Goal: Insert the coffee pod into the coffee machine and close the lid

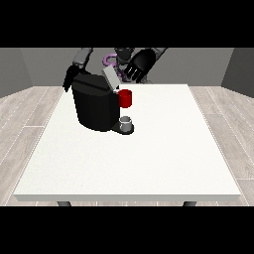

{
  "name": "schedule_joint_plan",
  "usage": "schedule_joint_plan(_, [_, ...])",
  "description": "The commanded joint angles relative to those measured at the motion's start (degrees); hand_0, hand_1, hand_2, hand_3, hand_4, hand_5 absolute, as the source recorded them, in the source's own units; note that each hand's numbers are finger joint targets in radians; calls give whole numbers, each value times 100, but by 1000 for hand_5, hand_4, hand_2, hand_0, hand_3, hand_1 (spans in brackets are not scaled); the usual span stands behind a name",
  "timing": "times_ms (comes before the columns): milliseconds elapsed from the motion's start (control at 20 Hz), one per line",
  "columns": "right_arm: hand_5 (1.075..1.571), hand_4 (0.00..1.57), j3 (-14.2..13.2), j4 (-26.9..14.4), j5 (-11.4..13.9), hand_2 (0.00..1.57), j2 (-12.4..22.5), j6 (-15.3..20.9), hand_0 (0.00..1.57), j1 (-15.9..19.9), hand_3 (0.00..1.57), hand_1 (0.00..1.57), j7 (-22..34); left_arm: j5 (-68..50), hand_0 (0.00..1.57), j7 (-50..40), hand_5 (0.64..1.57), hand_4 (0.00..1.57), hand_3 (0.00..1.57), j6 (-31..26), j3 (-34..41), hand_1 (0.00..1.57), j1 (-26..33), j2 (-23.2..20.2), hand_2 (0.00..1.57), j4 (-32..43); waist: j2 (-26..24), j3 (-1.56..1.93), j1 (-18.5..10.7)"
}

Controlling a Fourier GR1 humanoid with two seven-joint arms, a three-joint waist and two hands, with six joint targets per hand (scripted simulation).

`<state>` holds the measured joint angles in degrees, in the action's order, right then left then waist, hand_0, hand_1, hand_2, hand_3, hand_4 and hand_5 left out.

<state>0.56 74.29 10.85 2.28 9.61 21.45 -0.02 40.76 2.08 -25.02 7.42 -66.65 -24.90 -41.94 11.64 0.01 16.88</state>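
The black coffee machine [94, 106] stands on the table's left half, its grey lid [110, 78] tilted up at the top. A red thing at the machine [125, 98] sits on its right side. Below it, a small grey thing [127, 122] rests on the machine's base plate; I cannot tell it for the pod. The hand at the view's right [138, 63] hovers just right of the raised lid, its fingers stretched down toward the lid and holding nothing. The hand at the view's left [70, 79] sits behind the machine's upper left corner, partly hidden.
The white table [163, 158] spreads wide in front of and to the right of the machine. The robot's torso shows small behind the machine at the table's far edge. A purple loop [107, 60] shows near its chest.
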Motion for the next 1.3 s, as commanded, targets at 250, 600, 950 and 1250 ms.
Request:
schedule_joint_plan(250, [1571,0,-106,6,38,0,-39,183,0,551,0,0,92,48,1207,-27,1571,475,1238,-159,16,1207,-619,-77,1280,231,497,1,56])
schedule_joint_plan(600, [1571,0,-328,-32,-16,0,220,120,0,508,0,0,2,110,1260,237,1571,433,1229,26,6,1260,-460,-91,1292,322,768,1,27])
schedule_joint_plan(950, [1571,33,-383,-109,-92,0,303,-10,0,501,0,0,202,118,1193,102,1571,434,1191,-41,9,1193,-561,26,1234,419,524,1,6])
schedule_joint_plan(1250, [1571,165,-530,-267,-96,0,306,152,0,535,0,0,7,232,1204,261,1571,411,1198,133,-111,1204,-460,127,1255,354,574,1,-179])
